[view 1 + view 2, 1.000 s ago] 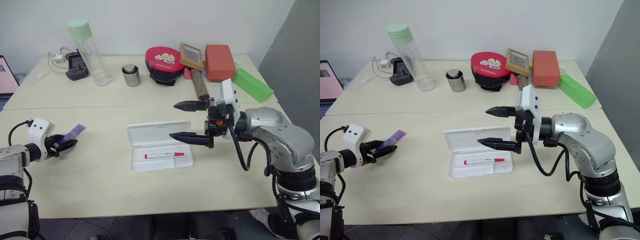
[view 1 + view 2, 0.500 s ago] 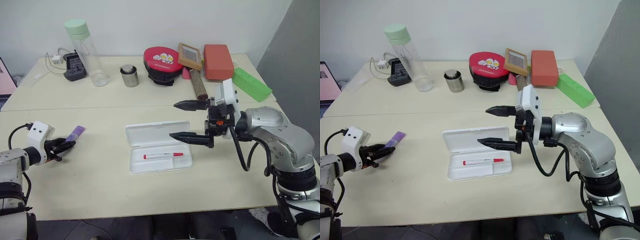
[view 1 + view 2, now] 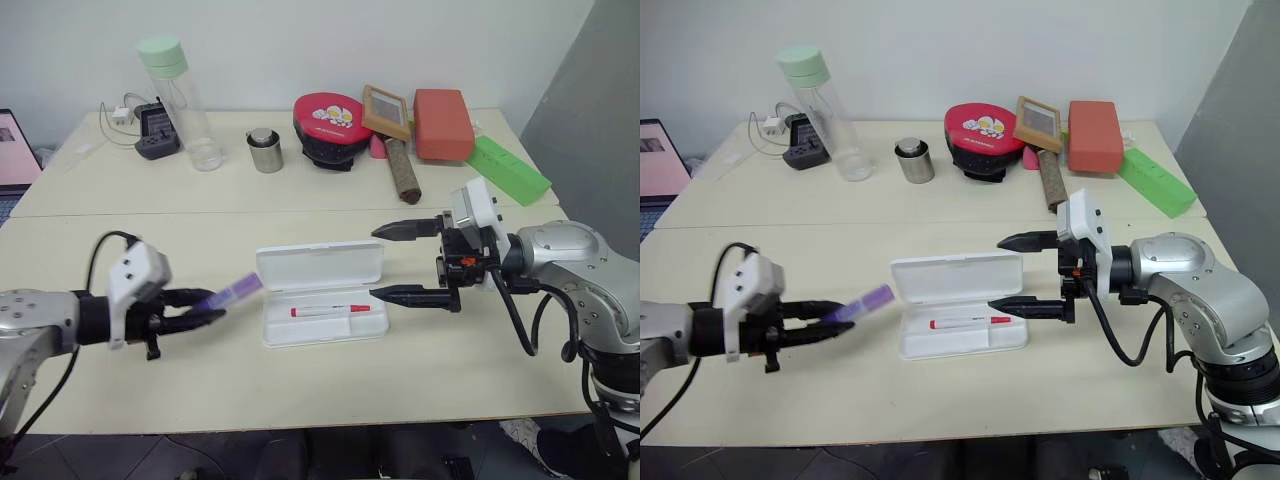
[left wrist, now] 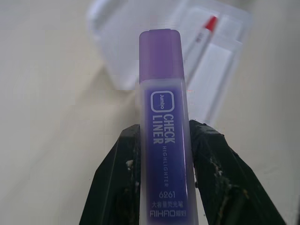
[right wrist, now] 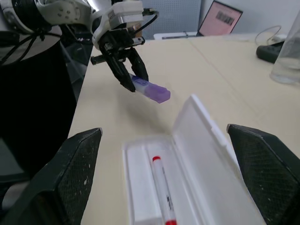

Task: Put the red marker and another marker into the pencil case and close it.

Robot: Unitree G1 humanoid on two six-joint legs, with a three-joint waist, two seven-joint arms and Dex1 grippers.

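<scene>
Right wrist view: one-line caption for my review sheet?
Left gripper carries the purple marker toward the open pencil case, red marker inside.

Bare table [image 3: 150,400] left of and near the open pencil case [image 3: 322,300]: free passage there. Just right of the case, blocked by the wide-spread right gripper [image 3: 405,263]. Far side crowded: bottle [image 3: 180,105], tin [image 3: 264,150], red pouch [image 3: 330,130], green box [image 3: 505,170].
</scene>
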